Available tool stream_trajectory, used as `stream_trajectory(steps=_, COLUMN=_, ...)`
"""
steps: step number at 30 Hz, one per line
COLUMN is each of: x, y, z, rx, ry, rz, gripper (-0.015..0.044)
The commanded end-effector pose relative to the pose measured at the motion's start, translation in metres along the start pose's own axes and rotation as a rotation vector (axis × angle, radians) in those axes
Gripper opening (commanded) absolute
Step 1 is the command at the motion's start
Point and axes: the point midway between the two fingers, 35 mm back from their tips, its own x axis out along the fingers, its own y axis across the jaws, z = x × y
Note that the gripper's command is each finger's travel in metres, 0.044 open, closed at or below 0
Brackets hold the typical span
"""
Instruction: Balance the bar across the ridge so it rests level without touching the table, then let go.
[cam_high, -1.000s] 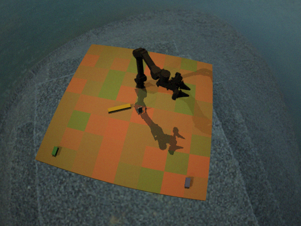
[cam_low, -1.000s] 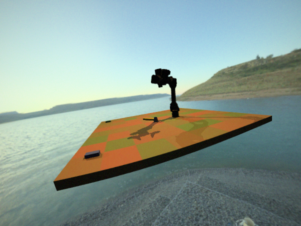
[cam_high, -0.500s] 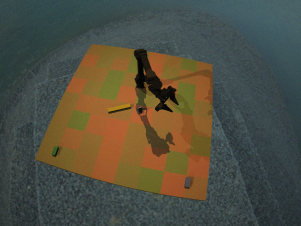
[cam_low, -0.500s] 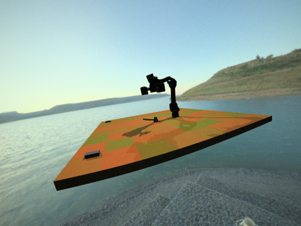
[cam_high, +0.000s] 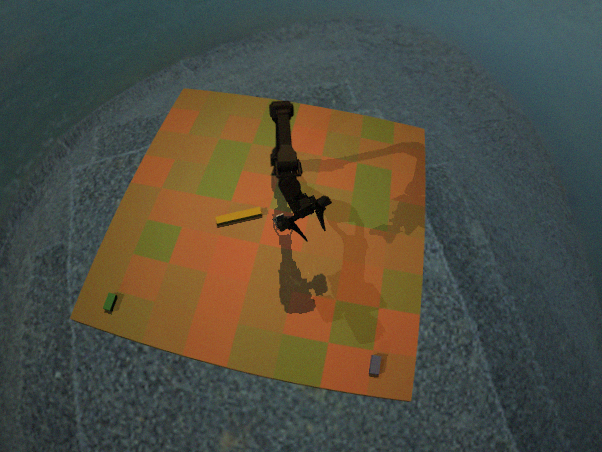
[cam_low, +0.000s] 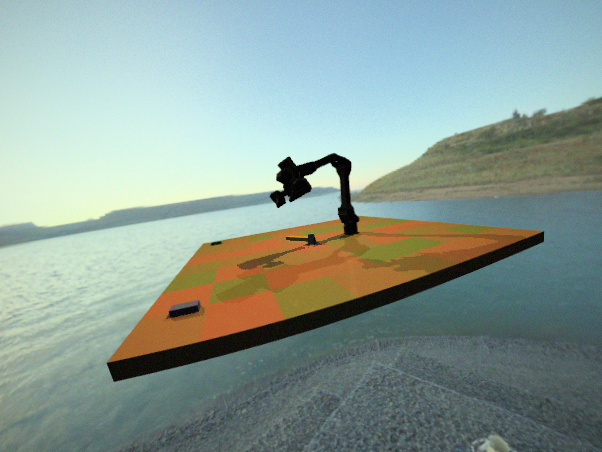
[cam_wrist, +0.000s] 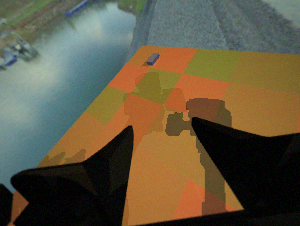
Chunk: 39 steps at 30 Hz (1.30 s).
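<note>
A yellow bar (cam_high: 239, 216) (cam_low: 297, 238) appears to lie on the checkered table (cam_high: 192, 340) (cam_low: 320, 312), to the left of the ridge. The small dark ridge (cam_low: 312, 239) stands near the bar's right end; in the top view it is mostly hidden behind the gripper. My gripper (cam_high: 315, 235) (cam_wrist: 163, 123) is open, with nothing between its fingers. It hangs high above the table, and the wrist view shows neither the bar nor the ridge.
A green block (cam_high: 110, 302) lies near the table's left corner; it looks dark (cam_low: 216, 243) in the exterior view. A purple-grey block (cam_high: 375, 365) (cam_low: 184, 308) (cam_wrist: 153, 59) lies near another corner. The arm's shadow crosses the table.
</note>
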Motion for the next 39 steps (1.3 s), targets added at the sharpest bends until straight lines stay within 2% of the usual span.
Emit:
stream_trajectory(steps=1, x=-0.005, y=-0.021, z=-0.006, rx=0.069, ry=0.028, rz=-0.053, gripper=0.0315)
stream_trajectory(steps=18, x=-0.045, y=-0.125, z=-0.068, rx=0.535, ry=0.207, rz=-0.374, gripper=0.0315)
stream_trajectory(steps=39, x=-0.137, y=-0.202, z=-0.165, rx=1.163, ry=0.397, rz=-0.796, gripper=0.0315)
